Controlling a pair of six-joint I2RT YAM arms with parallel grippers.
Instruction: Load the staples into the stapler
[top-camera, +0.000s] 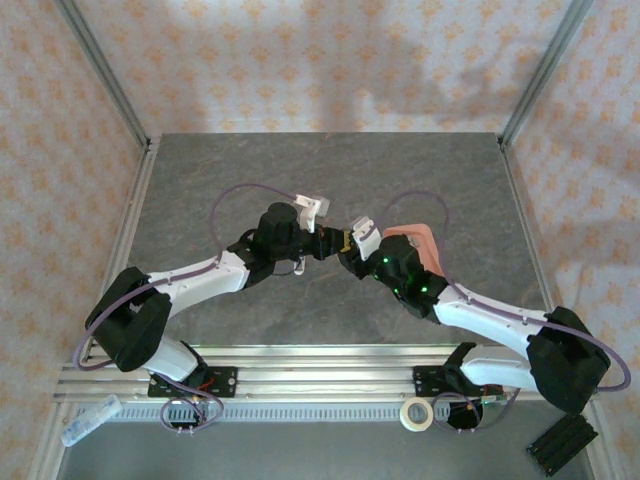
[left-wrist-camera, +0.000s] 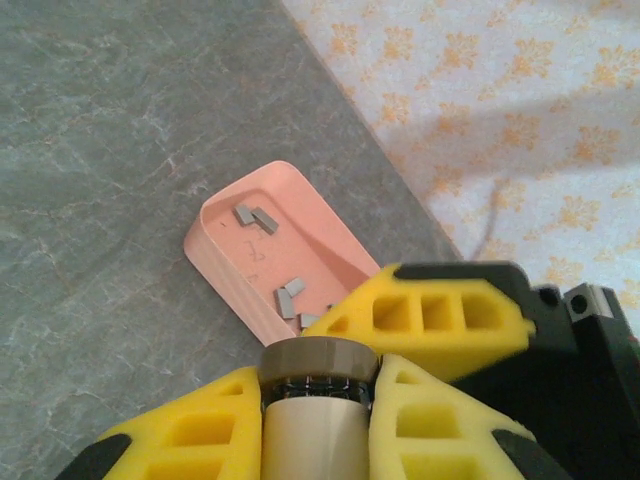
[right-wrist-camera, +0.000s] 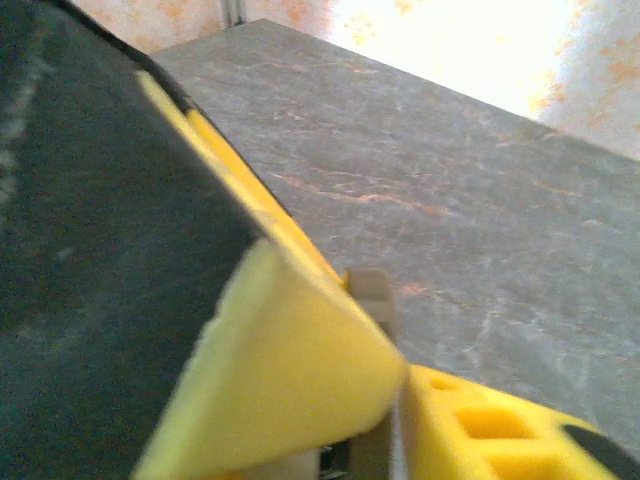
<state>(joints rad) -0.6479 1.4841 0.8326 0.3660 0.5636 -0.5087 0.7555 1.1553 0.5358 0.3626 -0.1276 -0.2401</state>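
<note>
On pink tray: grey staples | left gripper clenching beige stapler | right gripper: cannot tell

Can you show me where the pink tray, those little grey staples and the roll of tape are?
pink tray (left-wrist-camera: 300, 250), left wrist view, bare patch of floor inside the tray.
staples (left-wrist-camera: 265, 222), left wrist view, one of the strips at the tray's far end.
roll of tape (top-camera: 405, 414), top external view, left side of its ring.

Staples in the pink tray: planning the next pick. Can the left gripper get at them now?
Probably not: the left gripper is shut on what looks like the stapler, and the right gripper crowds the pink tray holding the staples. It would need to let go first.
</note>
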